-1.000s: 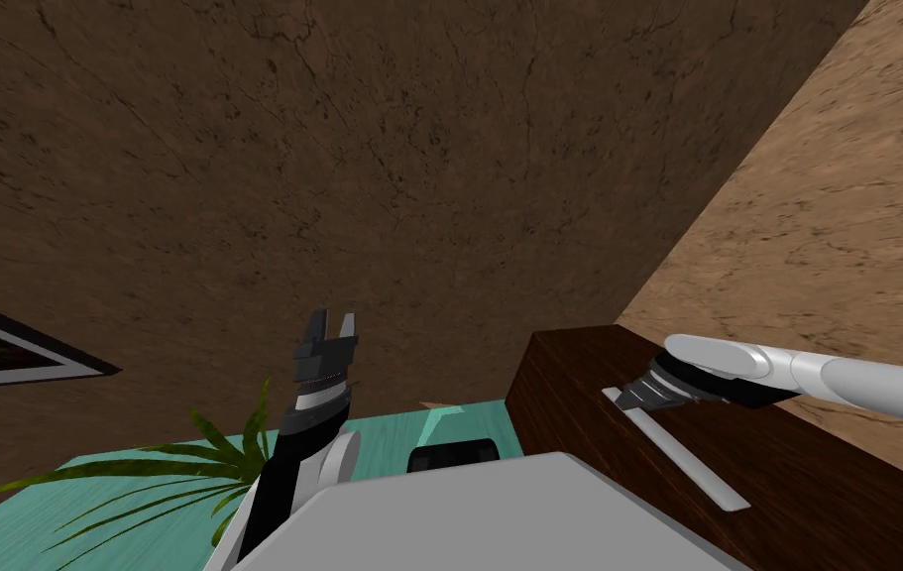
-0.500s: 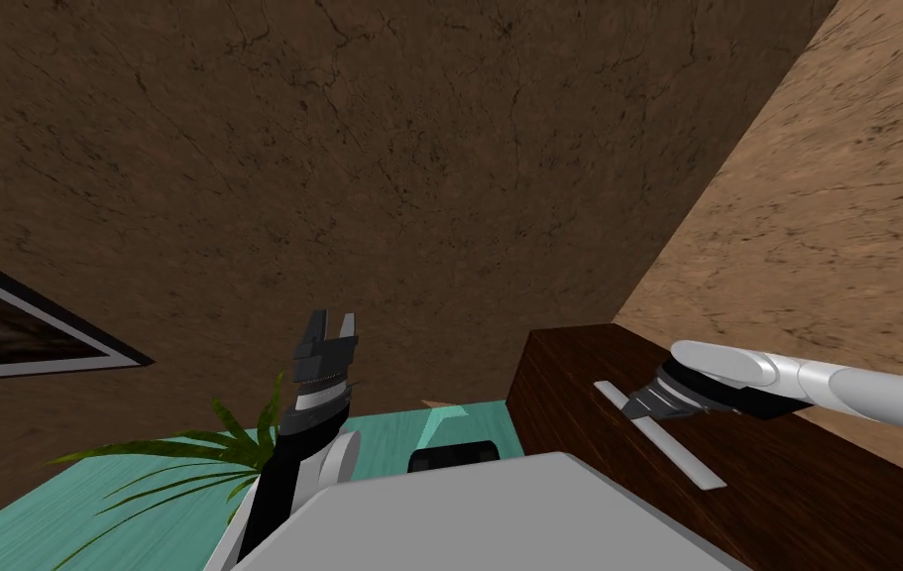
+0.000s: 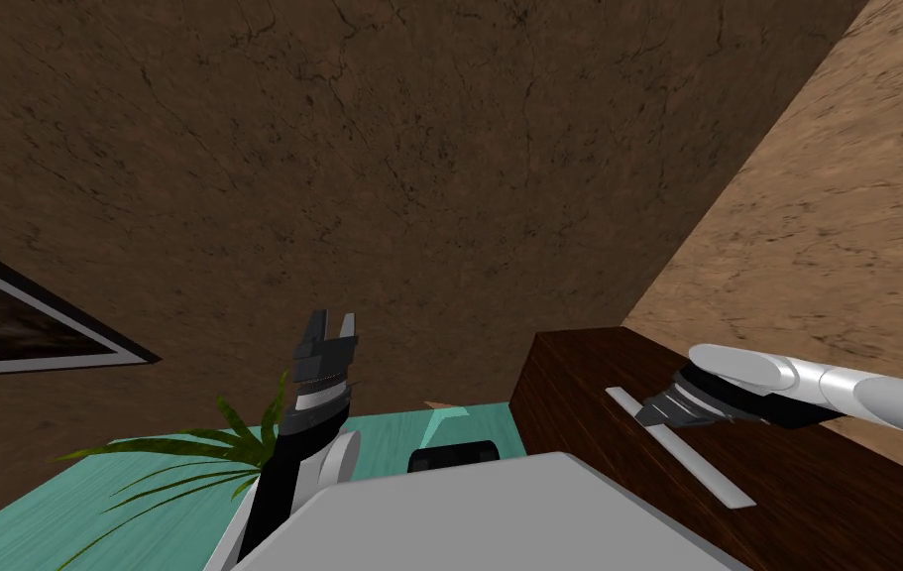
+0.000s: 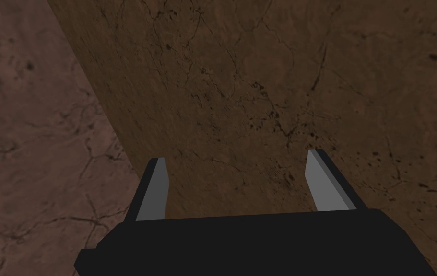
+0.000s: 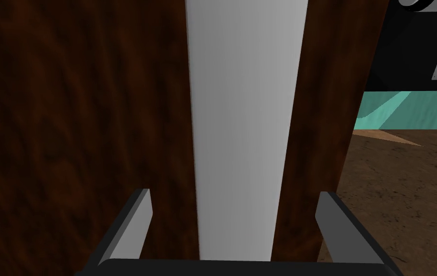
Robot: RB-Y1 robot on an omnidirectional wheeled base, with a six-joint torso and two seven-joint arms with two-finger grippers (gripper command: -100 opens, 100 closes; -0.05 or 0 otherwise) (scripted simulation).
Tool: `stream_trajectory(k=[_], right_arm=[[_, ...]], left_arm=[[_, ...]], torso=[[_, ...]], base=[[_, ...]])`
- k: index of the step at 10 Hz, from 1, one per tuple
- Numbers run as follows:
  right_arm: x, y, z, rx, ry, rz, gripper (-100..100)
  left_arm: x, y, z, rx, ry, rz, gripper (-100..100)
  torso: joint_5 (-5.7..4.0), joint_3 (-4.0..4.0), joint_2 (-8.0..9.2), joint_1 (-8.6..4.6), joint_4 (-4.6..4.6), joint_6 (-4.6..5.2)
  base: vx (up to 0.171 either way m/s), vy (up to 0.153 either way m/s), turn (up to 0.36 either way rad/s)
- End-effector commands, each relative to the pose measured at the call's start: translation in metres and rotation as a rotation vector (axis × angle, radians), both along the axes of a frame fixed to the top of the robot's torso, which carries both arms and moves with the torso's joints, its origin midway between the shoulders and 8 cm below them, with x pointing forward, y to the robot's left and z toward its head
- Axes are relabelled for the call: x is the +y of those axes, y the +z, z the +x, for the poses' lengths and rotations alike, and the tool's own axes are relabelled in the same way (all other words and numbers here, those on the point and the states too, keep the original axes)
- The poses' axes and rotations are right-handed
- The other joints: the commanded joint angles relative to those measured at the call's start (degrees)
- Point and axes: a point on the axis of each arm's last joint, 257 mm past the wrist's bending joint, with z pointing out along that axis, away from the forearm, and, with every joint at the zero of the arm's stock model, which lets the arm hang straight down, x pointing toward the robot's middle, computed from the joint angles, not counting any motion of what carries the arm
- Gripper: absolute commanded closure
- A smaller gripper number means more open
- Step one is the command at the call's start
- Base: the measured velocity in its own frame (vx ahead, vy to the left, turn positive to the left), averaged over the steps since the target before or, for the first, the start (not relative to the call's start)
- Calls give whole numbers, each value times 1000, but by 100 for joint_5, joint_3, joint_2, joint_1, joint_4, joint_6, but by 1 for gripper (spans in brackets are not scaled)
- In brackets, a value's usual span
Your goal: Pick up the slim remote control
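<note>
Dark wood counter (image 3: 816, 496) at the right carried the slim remote control (image 3: 682, 451), pale grey and flat.
The remote lay lengthwise on the counter top, near its left edge, running from far to near. The right pincer (image 3: 649, 414) reached in from the right over the remote's far end. In the right wrist view its fingers (image 5: 140, 211) were spread, one on each side of the remote, with a strip of wood showing between each finger and the remote. The left pincer (image 3: 330, 319) was raised before the brown wall (image 3: 439, 149), well apart from the counter, its fingers (image 4: 155, 191) also spread, holding nothing. A green plant (image 3: 231, 441) stood over teal floor (image 3: 62, 515) at the near left.
</note>
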Motion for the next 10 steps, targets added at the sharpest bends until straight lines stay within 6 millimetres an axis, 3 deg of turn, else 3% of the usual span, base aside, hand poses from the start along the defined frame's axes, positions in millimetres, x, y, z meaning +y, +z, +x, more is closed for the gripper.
stream_trajectory(k=[1, 3, 4, 6, 7, 9, 10], right_arm=[[1, -9, -10, 5, -11, 34, -100], [-19, -4, -15, 3, -16, 0, -100], [-13, -13, -24, 6, -30, 39, -100], [-34, -7, -32, 5, -31, 3, -100], [-30, -15, -42, 5, -51, 37, -100], [-48, -10, -49, 5, -44, 4, -100], [-45, -17, -60, 2, -63, 36, -100]], left_arm=[[0, 0, 0, 0, 0, 0, 0], [0, 0, 0, 0, 0, 0, 0], [0, 0, 0, 0, 0, 0, 0], [0, 0, 0, 0, 0, 0, 0], [0, 0, 0, 0, 0, 0, 0], [0, 0, 0, 0, 0, 0, 0], [0, 0, 0, 0, 0, 0, 0]], torso=[[0, 0, 0, 0, 0, 0], [3, -4, -8, 13, -2, 1], [2, -3, -6, 8, -1, 1], [4, -7, -12, 15, -3, -1], [3, -4, -7, 8, -2, 1], [4, -6, -11, 16, -2, 0], [3, -4, -7, 8, -2, 1]], base=[[16, 41, 110], [27, 39, 14], [39, 49, 71], [28, 38, 34], [28, 47, 86], [30, 40, 24], [38, 38, 85]])
